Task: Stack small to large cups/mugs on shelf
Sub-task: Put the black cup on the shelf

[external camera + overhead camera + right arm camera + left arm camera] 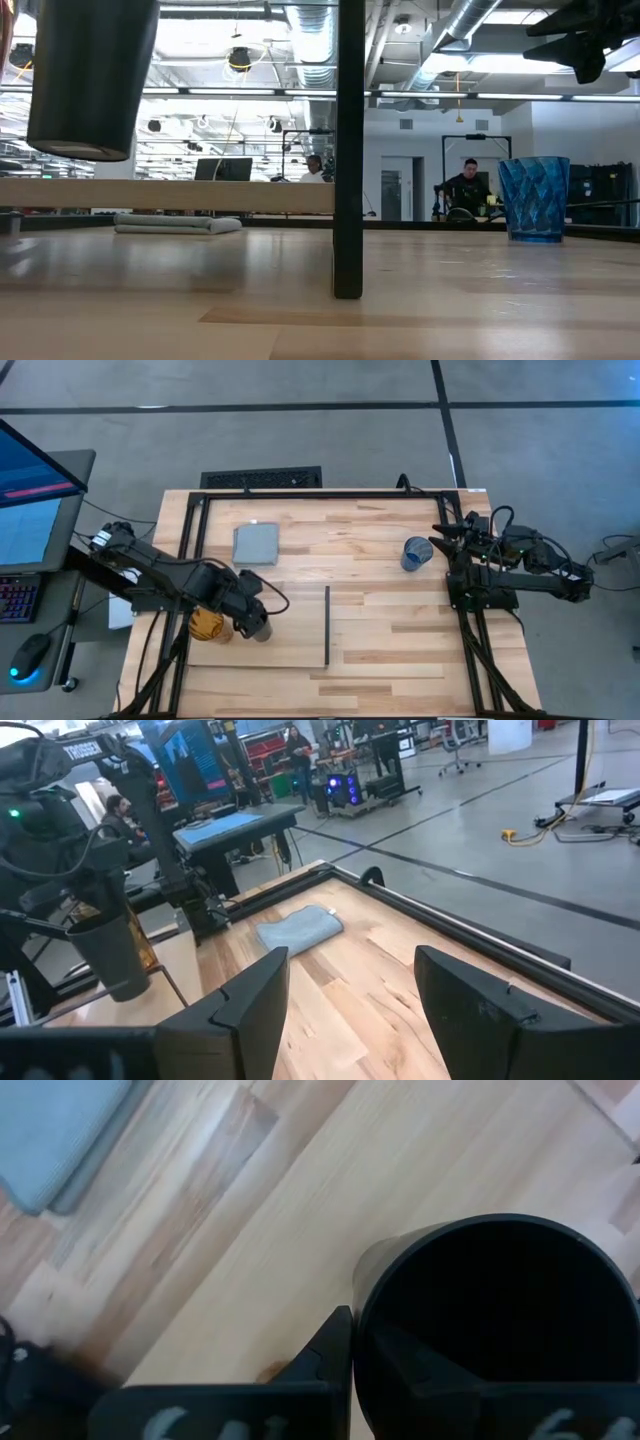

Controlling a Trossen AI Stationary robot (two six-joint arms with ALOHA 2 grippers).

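The left gripper (252, 622) is clamped on the black cup (256, 626), one finger inside the rim and one outside, and the low view shows that cup (92, 78) hanging clear above the shelf (290, 625), upright with its mouth up. Right beside it, on the side toward the table's left edge, sits the amber cup (208, 624) on the shelf, and that is the relation the next move turns on: amber just beside the held black cup and lower, the two near enough that they look to be touching from above, though whether they do cannot be told.

If black is to go over or under amber, the left arm is plainly the nearer one; a lift, a short sideways shift and a descent would probably do it.

Well apart, across the table past the shelf's black strip (327, 624), the blue cup (416, 553) stands upright on the bare table, not on the shelf. The right gripper (447, 540) hovers just beside it with fingers (480, 1005) partly open and nothing between them, so blue looks like that arm's job.
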